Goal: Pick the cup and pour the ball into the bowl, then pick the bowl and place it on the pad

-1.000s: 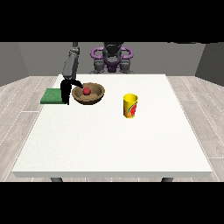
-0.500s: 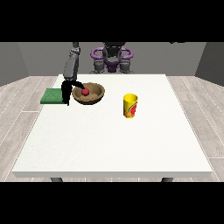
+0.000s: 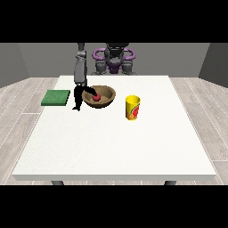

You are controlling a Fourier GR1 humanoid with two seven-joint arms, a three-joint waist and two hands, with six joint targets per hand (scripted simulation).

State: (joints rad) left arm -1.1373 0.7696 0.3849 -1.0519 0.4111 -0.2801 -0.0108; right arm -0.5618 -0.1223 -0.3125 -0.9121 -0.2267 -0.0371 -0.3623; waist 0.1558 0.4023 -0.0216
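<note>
Cup (image 3: 132, 107) beside bowl (image 3: 99, 96); table (image 3: 116, 147) front bare.

Hand at view's left (image 3: 80, 99) hangs at bowl's (image 3: 99, 97) left rim, covering part of it; finger pose too small to read, possibly touching rim. Second hand not visible. Table (image 3: 116, 147) legs cut off at near edge.

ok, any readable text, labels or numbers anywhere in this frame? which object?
None can be read.
yellow cup: a red and orange print on its side, too small to tell whether it holds letters.
wooden bowl, red ball, green pad, table: no markings visible.
</note>
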